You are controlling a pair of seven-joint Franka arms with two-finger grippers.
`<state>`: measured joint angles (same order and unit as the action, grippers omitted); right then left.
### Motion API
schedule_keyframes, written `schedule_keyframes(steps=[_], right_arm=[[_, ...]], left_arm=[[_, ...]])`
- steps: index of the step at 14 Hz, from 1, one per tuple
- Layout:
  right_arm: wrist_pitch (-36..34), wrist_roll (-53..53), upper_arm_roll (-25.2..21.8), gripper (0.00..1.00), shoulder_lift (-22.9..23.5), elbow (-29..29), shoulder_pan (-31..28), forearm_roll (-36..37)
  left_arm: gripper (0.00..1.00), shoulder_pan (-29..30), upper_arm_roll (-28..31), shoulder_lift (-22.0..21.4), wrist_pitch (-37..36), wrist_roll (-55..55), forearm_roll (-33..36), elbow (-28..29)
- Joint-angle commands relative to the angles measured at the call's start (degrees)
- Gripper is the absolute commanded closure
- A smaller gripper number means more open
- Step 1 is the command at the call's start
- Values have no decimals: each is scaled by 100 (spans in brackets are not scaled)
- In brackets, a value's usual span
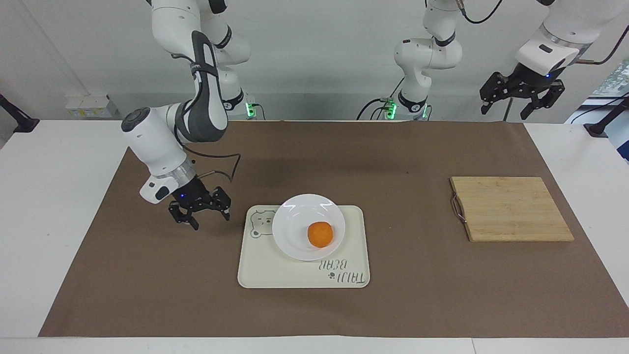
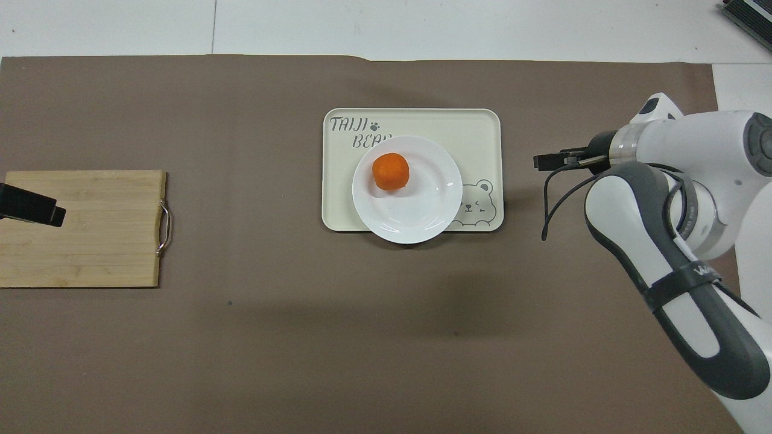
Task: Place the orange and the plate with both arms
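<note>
Two claws, both mine, and neither holds anything. My right gripper (image 1: 200,216) hangs low over the brown mat (image 1: 147,275), toward the right arm's end of the table, just beside the tray (image 1: 275,275) but apart from it. Its fingers (image 1: 195,225) are spread wide and point down at the mat; nothing sits between them. In the overhead view the same gripper (image 2: 546,161) shows as a dark tip sticking out from the wrist, clear of the tray's (image 2: 482,123) edge, with a black cable looping under it.

My left gripper (image 1: 522,96) waits high up at the left arm's end, released too – fingers parted, empty – above the table. From overhead only a black piece of it (image 2: 30,206) shows, over the cutting board (image 2: 90,241).

The plate (image 1: 297,223) lies on the tray, on the part nearer the robots, and its rim overhangs the tray's near edge a little in the overhead view (image 2: 416,217). The orange (image 1: 320,234) rests in the plate, off centre, on the side away from the robots (image 2: 391,172). The plate covers part of the tray's lettering; the bear drawing (image 1: 259,223) is in the open between the plate and my right gripper.

The cutting board (image 1: 511,209) lies flat on the mat, well apart from the tray, its metal handle (image 1: 457,209) turned toward the tray.
</note>
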<state>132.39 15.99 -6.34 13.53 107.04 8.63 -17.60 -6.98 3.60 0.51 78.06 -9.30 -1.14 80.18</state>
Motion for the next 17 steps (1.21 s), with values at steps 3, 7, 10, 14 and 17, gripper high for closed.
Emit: schedule_keyframes(steps=[3, 7, 10, 14, 17], right_arm=[[-1511, -1535, 45, 0, -377, -560, -45, 1274], [-2453, -1942, 28, 0, -702, -799, -98, 1443], [-2849, -1942, 28, 0, -1001, -799, -151, 1644], [-3542, -1951, -7, 0, -1177, -1149, -159, 1724], [-4061, -1942, -42, 0, -1239, -1493, -195, 1812]], left_arm=[[0, 83, -44, -25, -98, -72, -53, -46], [0, 83, -44, -25, -98, -72, -53, -46], [0, 83, -44, -25, -98, -72, -53, -46], [0, 83, -44, -25, -98, -72, -53, -46], [0, 83, -44, -25, -98, -72, -53, -46]])
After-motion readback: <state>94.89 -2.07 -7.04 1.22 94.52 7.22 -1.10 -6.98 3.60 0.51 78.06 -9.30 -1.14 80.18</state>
